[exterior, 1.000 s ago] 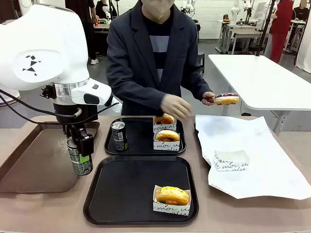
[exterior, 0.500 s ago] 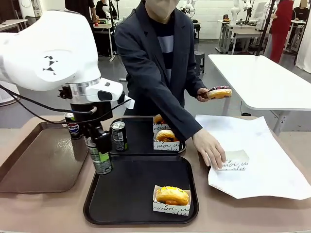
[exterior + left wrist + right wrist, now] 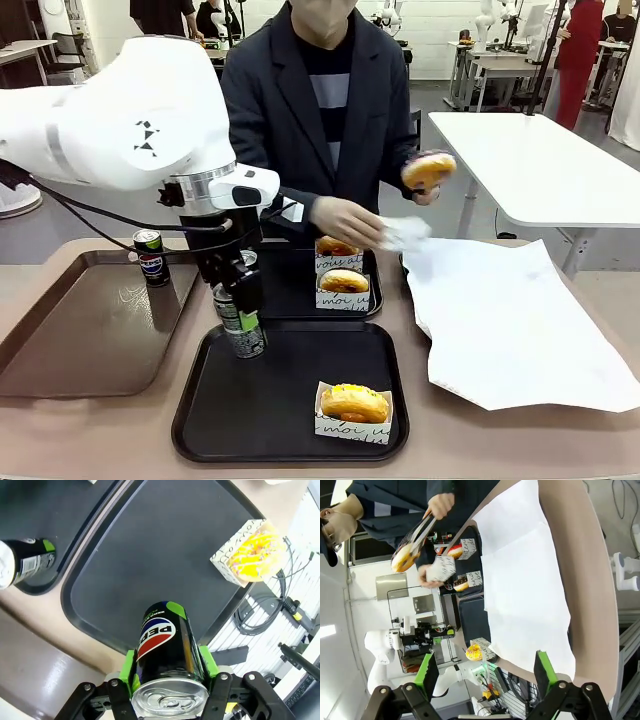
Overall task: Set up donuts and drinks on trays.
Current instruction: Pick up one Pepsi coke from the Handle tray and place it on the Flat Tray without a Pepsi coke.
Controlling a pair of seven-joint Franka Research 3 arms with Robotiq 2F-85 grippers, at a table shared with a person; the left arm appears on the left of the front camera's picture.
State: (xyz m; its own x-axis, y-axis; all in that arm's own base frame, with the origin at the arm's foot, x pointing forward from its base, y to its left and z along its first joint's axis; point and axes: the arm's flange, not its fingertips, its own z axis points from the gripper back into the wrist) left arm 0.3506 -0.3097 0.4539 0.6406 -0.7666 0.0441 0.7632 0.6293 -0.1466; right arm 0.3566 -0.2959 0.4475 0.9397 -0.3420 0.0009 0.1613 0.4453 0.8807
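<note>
Left gripper (image 3: 167,672) clamping a Pepsi can (image 3: 240,322), hovering over near tray (image 3: 290,425) at its far-left corner, not yet set down. Far tray (image 3: 300,300) carrying two sleeved donuts (image 3: 343,281); its can mostly hidden behind the arm. Near tray holding one yellow donut (image 3: 354,403). Spare can (image 3: 151,256) waiting on brown tray (image 3: 80,350). Right gripper (image 3: 482,672) idling, jaws apart. Person's hand (image 3: 345,220) bringing a paper sleeve (image 3: 405,232); another donut (image 3: 429,170) raised.
</note>
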